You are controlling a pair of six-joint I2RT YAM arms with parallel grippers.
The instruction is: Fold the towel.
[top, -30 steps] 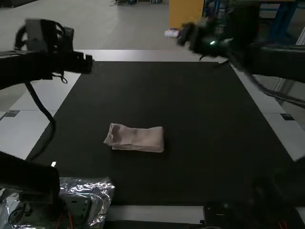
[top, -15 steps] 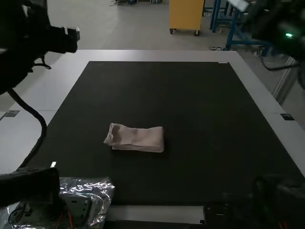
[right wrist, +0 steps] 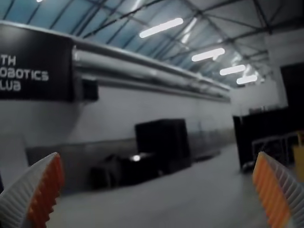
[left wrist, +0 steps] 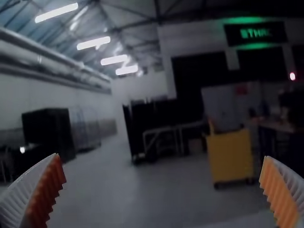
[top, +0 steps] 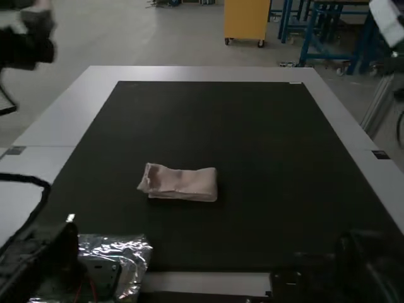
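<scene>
- Towel [top: 183, 184]: pinkish, folded into a narrow strip, flat on the black mat [top: 252, 126], left of its middle and closer to the near edge than the far one.
- Strip runs side to side, long sides roughly along the mat's near edge.
- Its left end is uneven, one corner poking out; right end is neater. Layers show along the near side.
- Left gripper [top: 38, 31]: high view has it past the table's far left corner, well apart from the towel. Wrist view: released, orange pads [left wrist: 280, 197] wide apart, nothing between them.
- Right gripper [top: 386, 24]: pale fingers at the high view's upper right, out beyond the table's right edge. Also released; in its wrist view I get orange pads [right wrist: 271, 190] spread wide, nothing held.
- Neither one touches the towel.
- Table [top: 202, 74]: pale border around the mat.
- Crinkled shiny plastic [top: 132, 252] at the mat's near left corner, beside the left arm's base [top: 47, 265].
- Black cable [top: 31, 180] loops over the table's left side.
- Right arm's base is dark, by the near right corner; can't make out detail.
</scene>
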